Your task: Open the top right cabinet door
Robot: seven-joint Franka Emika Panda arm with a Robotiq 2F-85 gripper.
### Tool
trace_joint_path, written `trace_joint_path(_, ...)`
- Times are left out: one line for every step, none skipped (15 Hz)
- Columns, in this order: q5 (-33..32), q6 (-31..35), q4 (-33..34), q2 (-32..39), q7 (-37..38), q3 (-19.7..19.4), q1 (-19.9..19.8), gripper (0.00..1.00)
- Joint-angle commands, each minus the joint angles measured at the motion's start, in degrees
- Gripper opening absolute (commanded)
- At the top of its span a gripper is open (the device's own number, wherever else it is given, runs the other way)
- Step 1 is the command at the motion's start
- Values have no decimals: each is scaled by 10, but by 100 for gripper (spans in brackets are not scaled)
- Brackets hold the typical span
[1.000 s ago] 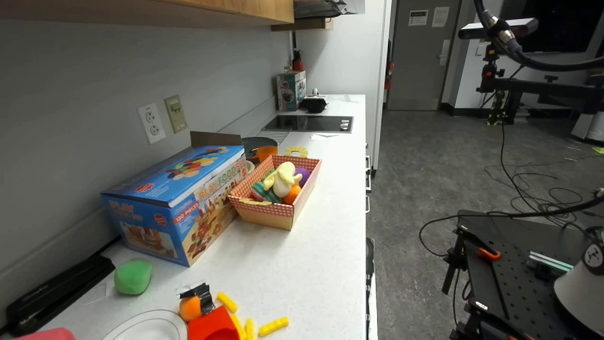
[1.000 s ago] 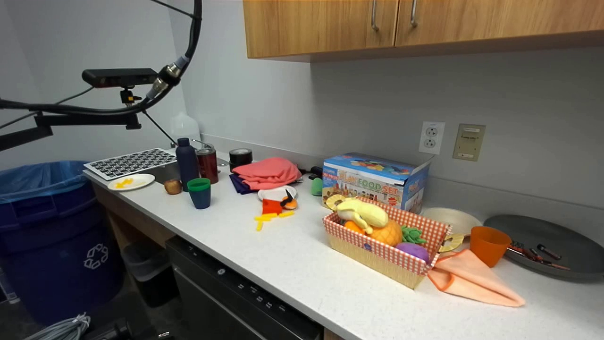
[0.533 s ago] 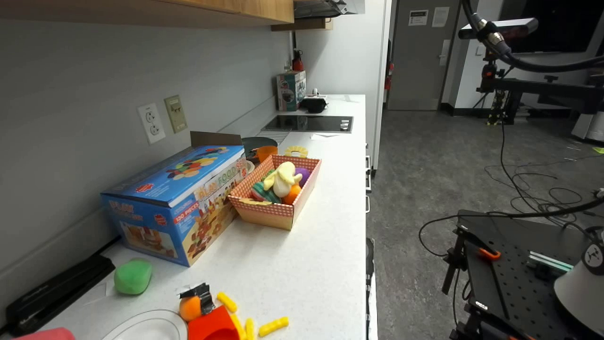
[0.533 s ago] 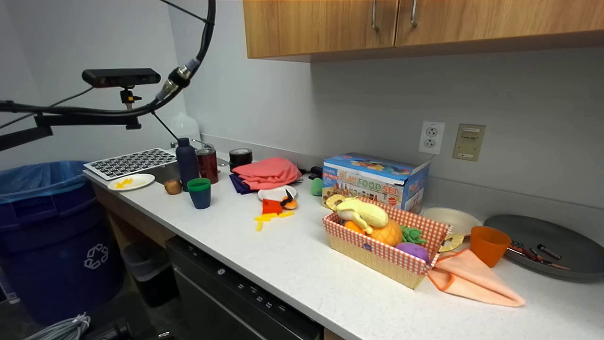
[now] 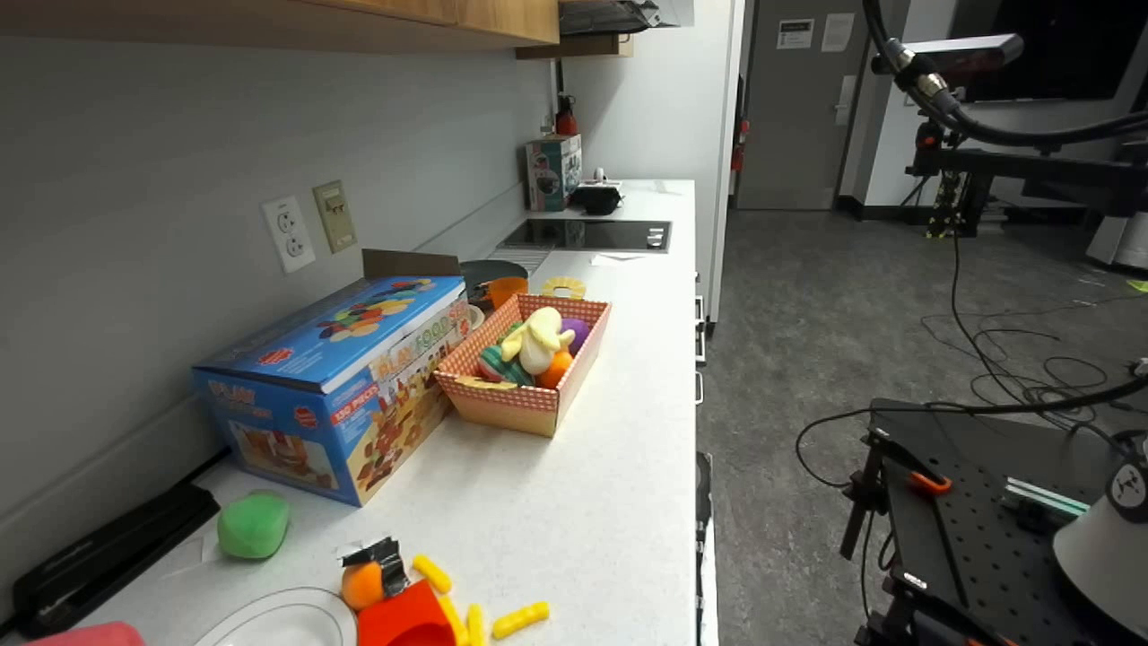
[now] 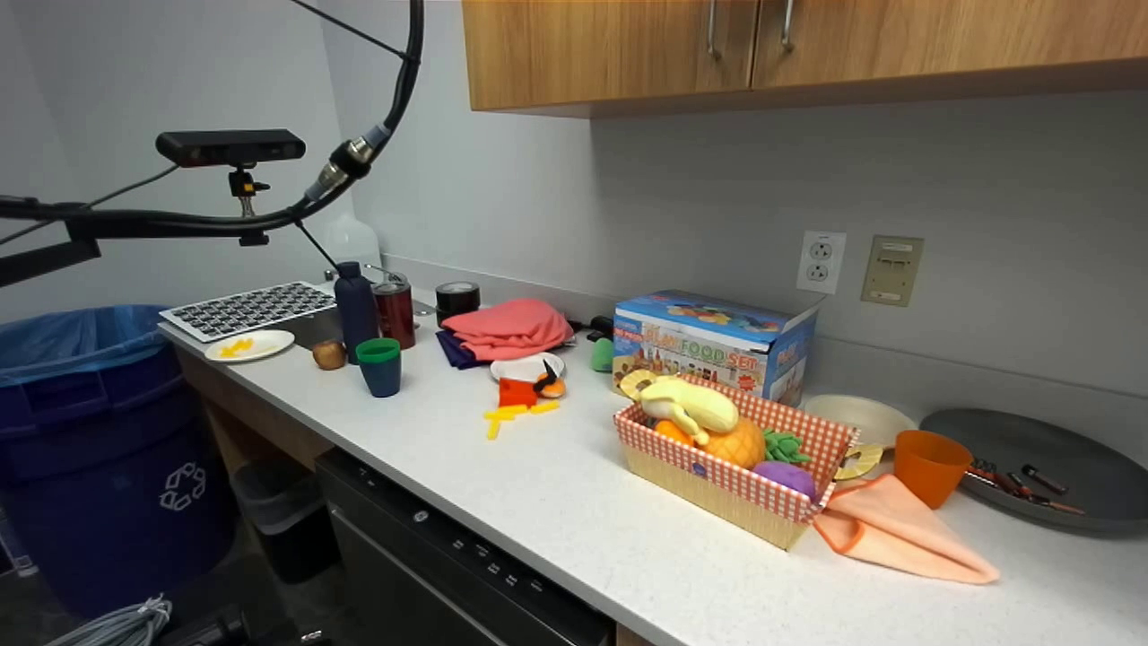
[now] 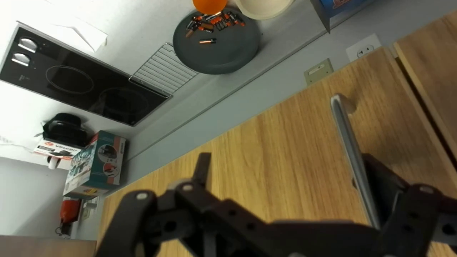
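The top right cabinet door (image 7: pixel 271 153) is plain light-brown wood and fills the middle of the wrist view. Its lower part shows in an exterior view (image 6: pixel 951 36), flush with the door beside it. Its slim metal handle (image 7: pixel 351 153) stands near the seam; it also shows in an exterior view (image 6: pixel 787 25). My gripper (image 7: pixel 285 162) is open, with its fingers wide apart over the door. One finger (image 7: pixel 202 167) stands over bare wood. The handle crosses in front of the other, dark finger (image 7: pixel 378 178); whether they touch I cannot tell. The gripper is outside both exterior views.
The neighbouring door (image 7: pixel 433 67) lies across a dark seam. Below are the play-food box (image 6: pixel 713 350), the basket (image 6: pixel 708 498) and the dark plate (image 6: pixel 1058 458). The arm's thick cable (image 6: pixel 350 157) hangs near a boom-mounted camera (image 6: pixel 229 148).
The arm's cable has shifted to the right in one exterior view and to the left in the other. The cabinet doors look unchanged.
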Motion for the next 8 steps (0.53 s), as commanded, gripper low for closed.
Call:
trace_joint_path(-49,-21,-21,-23,46,-11,-10,100)
trace_joint_path(-53,-25,-34,-34,60,-11,-11,100)
trace_joint_path(-54,-27,-46,-42,71,-12,-12,100)
trace_joint_path(-54,-25,-63,-53,80,-14,-15,100)
trace_joint_path(-55,-23,-83,-67,90,-16,-18,100)
trace_joint_path(-57,-25,-97,-79,100,-24,-13,100)
trace_joint_path(-60,-22,-119,-97,113,-25,-16,100)
trace_joint_path(-64,-19,-138,-111,125,-26,-20,100)
